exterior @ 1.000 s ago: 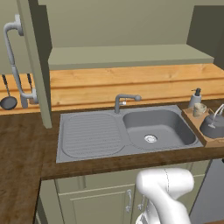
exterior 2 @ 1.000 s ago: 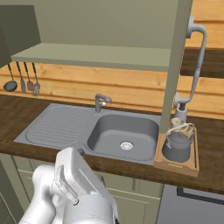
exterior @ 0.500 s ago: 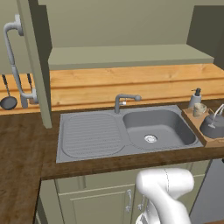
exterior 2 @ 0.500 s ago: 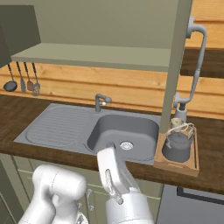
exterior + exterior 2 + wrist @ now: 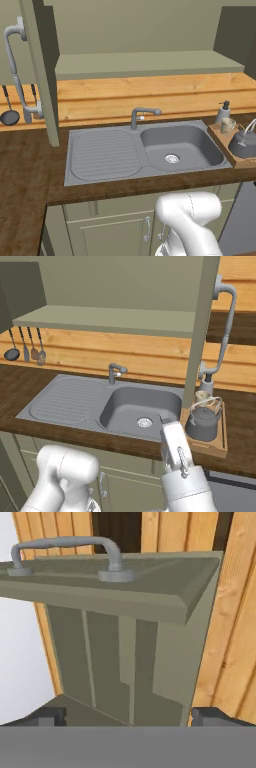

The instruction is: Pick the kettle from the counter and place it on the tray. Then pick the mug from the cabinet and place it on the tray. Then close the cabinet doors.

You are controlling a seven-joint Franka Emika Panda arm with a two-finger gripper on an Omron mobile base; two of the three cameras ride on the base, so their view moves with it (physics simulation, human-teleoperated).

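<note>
Movement on the arm (image 5: 175, 448): over the last second it has swung across from the lower left of the right base view and now stands just in front of the tray (image 5: 223, 442), while nothing on the worktop (image 5: 25, 170) has shifted. My hand (image 5: 129, 716) is released, jaws spread wide with nothing between them, and the hand view looks at a sage-green door panel (image 5: 125, 662) with its grey bar handle (image 5: 65, 547). I judge that's the right door (image 5: 200, 331), though the rolled picture doesn't make it certain. That tells me I'm on the last step. The tray carries the kettle (image 5: 202, 425) upright, wire handle arched over it, and the mug (image 5: 202, 397) just behind it on the same tray; the left base view shows the kettle (image 5: 243, 145) and mug (image 5: 228, 125) too, with the soap bottle (image 5: 223, 112) behind the mug. The cabinet (image 5: 145, 30) stands open, its shelf (image 5: 145, 65) showing nothing on it, the sink (image 5: 180, 147) holds nothing, and the left door (image 5: 42, 75) is swung out too. Both doors are left to close.
</note>
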